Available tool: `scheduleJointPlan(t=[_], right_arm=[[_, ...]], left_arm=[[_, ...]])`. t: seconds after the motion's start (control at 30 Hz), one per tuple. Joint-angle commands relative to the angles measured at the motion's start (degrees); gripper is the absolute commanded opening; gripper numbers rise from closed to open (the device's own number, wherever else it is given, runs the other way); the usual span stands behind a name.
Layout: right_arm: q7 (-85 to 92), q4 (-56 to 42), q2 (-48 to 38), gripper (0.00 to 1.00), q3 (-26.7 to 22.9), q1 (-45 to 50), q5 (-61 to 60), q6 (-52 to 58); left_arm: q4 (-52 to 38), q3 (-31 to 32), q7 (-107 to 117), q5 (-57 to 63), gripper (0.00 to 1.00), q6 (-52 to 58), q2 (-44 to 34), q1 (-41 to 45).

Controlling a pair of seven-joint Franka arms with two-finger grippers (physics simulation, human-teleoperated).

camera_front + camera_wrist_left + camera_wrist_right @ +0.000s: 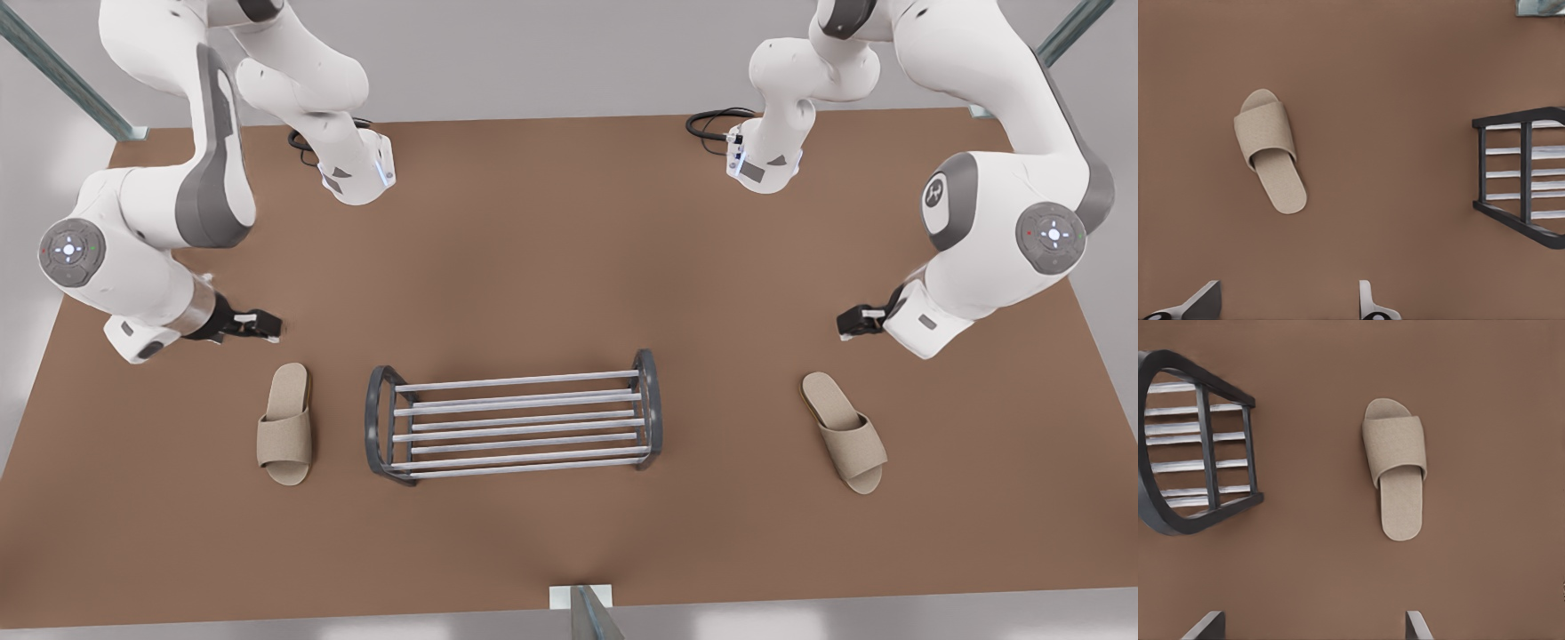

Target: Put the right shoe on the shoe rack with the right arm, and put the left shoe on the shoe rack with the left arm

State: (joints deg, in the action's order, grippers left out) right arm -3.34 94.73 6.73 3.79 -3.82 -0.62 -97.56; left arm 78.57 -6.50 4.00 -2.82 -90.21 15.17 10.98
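Observation:
The shoe rack (pixel 371 425) stands in the middle of the brown table, its silver bars bare. The right shoe (pixel 284 436), a beige slipper, lies flat on the front view's left of the rack. My right gripper (pixel 258 325) hovers just behind that shoe's heel, open and holding nothing. The left shoe (pixel 843 433), a matching slipper, lies angled on the front view's right. My left gripper (pixel 852 323) hangs open behind it. The left wrist view has the left shoe (pixel 1269 150) beyond the left gripper (pixel 1286 303), the rack (pixel 1525 167) off to the side. The right wrist view has the right shoe (pixel 1397 477), the right gripper (pixel 1311 625) and the rack (pixel 1207 447).
Both arm bases (pixel 360 173) (pixel 765 164) stand at the far side of the table with black cables (pixel 711 120) beside them. A metal post (pixel 582 609) rises at the near table edge. Bare tabletop (pixel 533 284) lies between the rack and the bases.

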Motion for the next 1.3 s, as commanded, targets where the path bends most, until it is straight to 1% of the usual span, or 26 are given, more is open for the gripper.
scheduleJointPlan(t=[0.0, 0.03, 0.07, 0.1, 0.13, 0.17, 0.23, 0.27, 0.3, 0.33, 0.37, 0.4, 0.43, 0.47, 0.5, 0.57, 0.6, 0.67, 0.7, 0.73, 0.77, 0.87, 0.97, 1.0, 1.03, 1.27], right_arm=[[-2.7, 0.2, 0.0, 1.00, -0.1, -0.8, -0.5, -8.3], [-1.1, 0.5, 0.0, 1.00, -0.2, -1.1, -0.4, -8.9], [1.4, 2.7, -0.5, 1.00, -0.2, -1.1, -0.3, -11.8], [14.0, 3.0, -0.1, 1.00, -0.2, -1.7, 1.8, -15.9], [17.9, 4.2, -0.8, 1.00, 0.6, -1.4, 5.4, -17.2], [19.5, 9.6, -2.8, 1.00, 6.2, -1.8, 20.2, -19.6], [19.9, 20.3, -4.9, 1.00, 7.5, -2.2, 30.7, -33.5], [19.3, 21.4, -4.9, 1.00, 9.7, -2.2, 40.8, -33.9], [19.2, 23.9, -4.7, 1.00, 9.9, -2.2, 45.1, -36.5], [15.6, 26.9, -4.4, 1.00, 9.9, -3.2, 51.3, -41.8], [9.2, 28.9, -4.0, 1.00, 10.3, -3.8, 62.1, -43.3], [-0.7, 33.0, -4.0, 1.00, 10.4, -6.8, 76.5, -51.1], [-12.8, 35.1, -3.7, 1.00, 10.4, -7.9, 92.5, -52.3], [-33.1, 38.1, -3.3, 1.00, 10.3, -8.0, 114.7, -52.2], [-44.8, 39.1, -1.8, 1.00, 10.1, -9.2, 127.0, -52.1], [-58.0, 41.0, -0.4, 1.00, 9.7, -9.8, 140.3, -51.6], [-62.8, 41.5, 0.6, 1.00, 9.7, -10.8, 148.8, -51.8], [-71.4, 40.9, 5.3, 1.00, 9.6, -11.9, 156.2, -51.2], [-78.2, 40.4, 7.2, 1.00, 9.6, -12.4, 161.2, -50.0], [-85.7, 39.5, 10.4, 1.00, 9.6, -12.4, 168.8, -48.1], [-86.7, 39.1, 12.1, 1.00, 9.6, -12.4, 169.2, -46.2], [-91.4, 39.0, 12.2, 1.00, 9.6, -12.1, 172.8, -46.3], [-91.9, 38.2, 13.7, 1.00, 9.6, -12.2, 173.0, -46.4], [-91.9, 38.2, 13.7, 1.00, 9.6, -12.2, 173.2, -46.5], [-91.9, 38.1, 14.2, 1.00, 9.6, -12.2, 173.4, -46.4], [-90.9, 35.9, 16.1, 1.00, 9.0, -12.2, 177.6, -46.4]], left_arm=[[0.0, 0.0, -0.5, 0.5, 1.00, -4.5, 0.0, -0.1], [0.1, 0.0, -1.2, 0.6, 1.00, -5.1, -0.1, -0.1], [1.0, 0.1, -1.2, 0.5, 1.00, -8.1, -0.5, 0.0], [6.4, 0.2, -3.3, 3.3, 1.00, -14.0, -2.4, 0.5], [13.5, 1.9, -15.1, 13.1, 1.00, -19.6, -5.4, 0.5], [22.1, 3.0, -28.2, 26.5, 1.00, -28.8, -8.1, 0.5], [33.7, 3.0, -30.2, 43.8, 1.00, -47.0, -10.3, 0.6], [38.0, 0.6, -28.3, 54.8, 1.00, -55.3, -10.5, 0.6], [40.0, -1.4, -19.1, 65.0, 1.00, -61.1, -10.1, 0.6], [42.1, -1.5, 1.5, 82.6, 1.00, -61.2, -9.5, 0.7], [44.0, -1.5, 18.2, 97.2, 1.00, -61.4, -8.9, 0.7], [44.7, -1.5, 31.1, 106.3, 1.00, -61.1, -7.3, 0.7], [44.9, -1.5, 36.7, 109.3, 1.00, -60.8, -6.6, 0.7], [46.2, -1.5, 44.2, 110.3, 1.00, -58.8, -5.2, 2.8], [46.3, -1.4, 48.5, 112.9, 1.00, -58.7, -3.8, 2.9], [47.9, -1.4, 62.2, 114.9, 1.00, -58.5, -2.2, 5.3], [49.4, -1.4, 66.4, 114.9, 1.00, -58.4, -2.2, 5.4], [49.6, -1.4, 77.4, 115.4, 1.00, -58.5, -0.3, 5.5], [49.6, -1.4, 80.4, 118.3, 1.00, -58.4, 0.4, 5.5], [49.6, -1.6, 82.6, 122.0, 1.00, -58.3, 0.9, 5.5], [49.5, -1.8, 82.7, 122.5, 1.00, -57.2, 1.6, 5.5], [49.4, -1.8, 84.4, 122.7, 1.00, -55.3, 4.1, 5.5], [49.0, -2.7, 85.1, 122.8, 1.00, -55.1, 5.2, 5.4], [48.7, -2.9, 85.1, 124.6, 1.00, -55.1, 5.7, 5.2], [47.9, -4.7, 85.1, 129.1, 1.00, -55.7, 6.0, 5.2], [47.3, -5.5, 85.1, 129.9, 1.00, -55.2, 9.6, 5.3]])
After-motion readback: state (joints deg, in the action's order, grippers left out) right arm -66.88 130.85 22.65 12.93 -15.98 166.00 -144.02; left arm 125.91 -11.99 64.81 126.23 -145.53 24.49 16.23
